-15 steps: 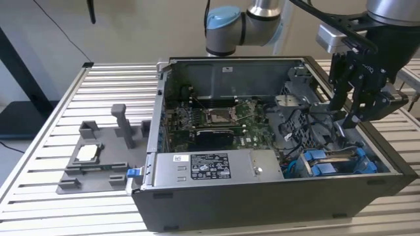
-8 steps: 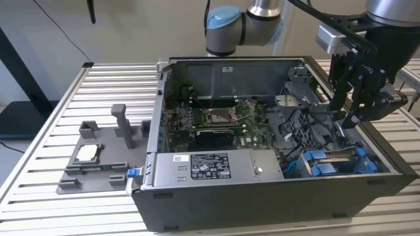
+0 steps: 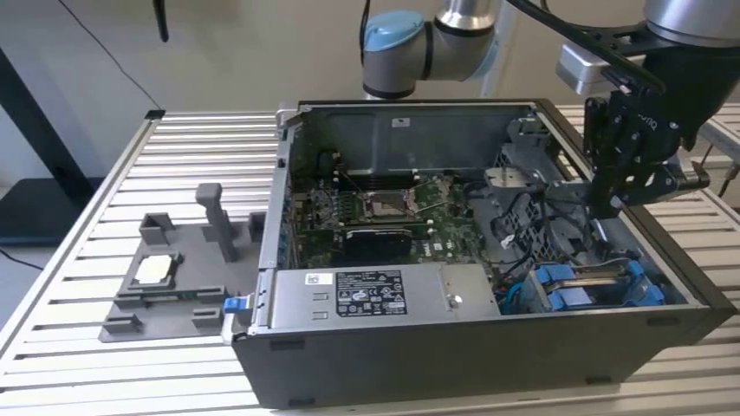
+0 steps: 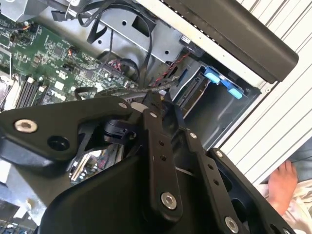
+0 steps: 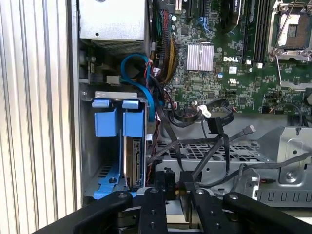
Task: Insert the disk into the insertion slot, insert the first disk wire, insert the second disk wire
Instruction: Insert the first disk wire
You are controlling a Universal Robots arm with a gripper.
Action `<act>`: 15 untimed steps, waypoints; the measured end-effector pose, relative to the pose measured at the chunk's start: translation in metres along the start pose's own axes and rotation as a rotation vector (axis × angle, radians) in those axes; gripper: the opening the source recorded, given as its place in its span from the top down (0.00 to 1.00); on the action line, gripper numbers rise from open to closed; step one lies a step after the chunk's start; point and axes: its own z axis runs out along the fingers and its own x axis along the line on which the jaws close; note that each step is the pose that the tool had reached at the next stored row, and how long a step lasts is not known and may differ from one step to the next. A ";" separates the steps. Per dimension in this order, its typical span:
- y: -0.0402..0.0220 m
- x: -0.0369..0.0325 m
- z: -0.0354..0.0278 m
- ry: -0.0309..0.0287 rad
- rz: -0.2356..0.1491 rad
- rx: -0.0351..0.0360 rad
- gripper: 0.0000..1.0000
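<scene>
Partly open, the gripper [image 5: 176, 181] is seen holding nothing clearly. Beside it the disk [image 5: 132, 163] is seated edge-on in the insertion slot [image 5: 87, 146], long axis into the bay; 2 loose wire plugs [image 5: 214, 126] lie off its other side

The disk [image 5: 131, 163], silvery-beige in a bright blue carrier, sits on edge inside the insertion slot [image 5: 87, 146], a grey sheet-metal bay in the corner of the case. It lies just beside and below the jaws of the gripper [image 5: 176, 183], its blue end tabs [image 5: 132, 122] pointing away from them. Two black wires lie loose over perforated metal just beyond the jaws, one plug [image 5: 214, 125] and the other plug [image 5: 249, 129] both free of the disk
</scene>
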 end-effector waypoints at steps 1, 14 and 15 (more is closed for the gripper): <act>0.0000 0.0000 0.0000 0.0001 0.000 0.0000 0.75; -0.0004 0.0002 0.0001 0.0015 0.000 -0.0043 0.81; -0.0008 0.0003 0.0001 0.0016 0.000 -0.0089 0.81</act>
